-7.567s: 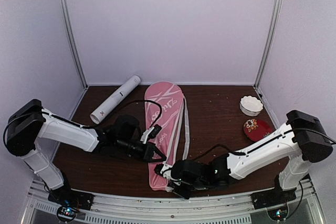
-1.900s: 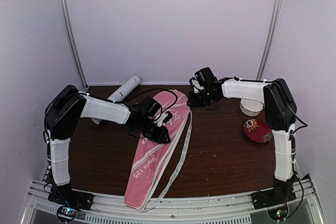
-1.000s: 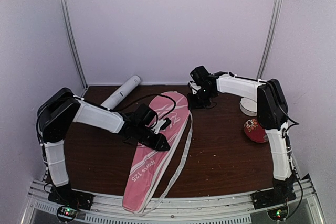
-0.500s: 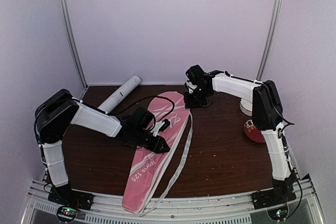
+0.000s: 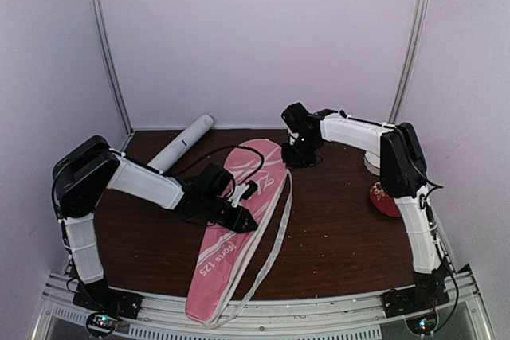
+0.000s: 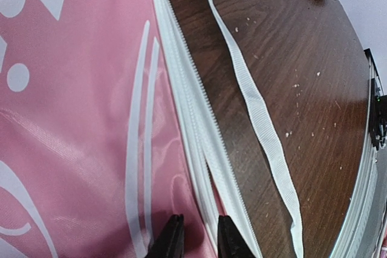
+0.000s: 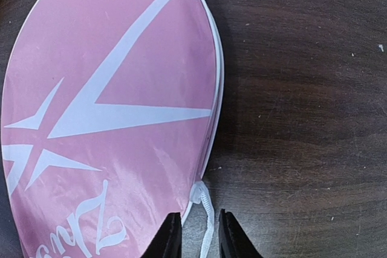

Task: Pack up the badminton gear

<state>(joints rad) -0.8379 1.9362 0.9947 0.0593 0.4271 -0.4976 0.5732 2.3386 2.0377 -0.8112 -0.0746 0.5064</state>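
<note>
The pink cover (image 5: pixel 219 268) with white stripes lies slanted across the table, wide end at the back. My left gripper (image 5: pixel 247 220) rests on its right edge. In the left wrist view that gripper (image 6: pixel 199 243) is partly open on the cover (image 6: pixel 72 119), straddling the pink fabric and white zipper seam. My right gripper (image 5: pixel 296 158) hovers at the cover's back right rim. Its jaws (image 7: pixel 198 234) stand narrowly open, with the white strap (image 7: pixel 204 200) running between them beside the cover (image 7: pixel 109 101). The long white tube (image 5: pixel 182 142) lies at the back left.
The loose strap (image 5: pixel 275 236) trails along the cover's right side over the brown table (image 5: pixel 335 236). A small red patterned dish (image 5: pixel 381 197) sits at the right, partly behind the right arm. White walls and metal posts close in the back and sides.
My right gripper has moved far back to the cover's rim and its jaws have opened a little round the strap. The left gripper has come down and the cover has turned to a slant.
</note>
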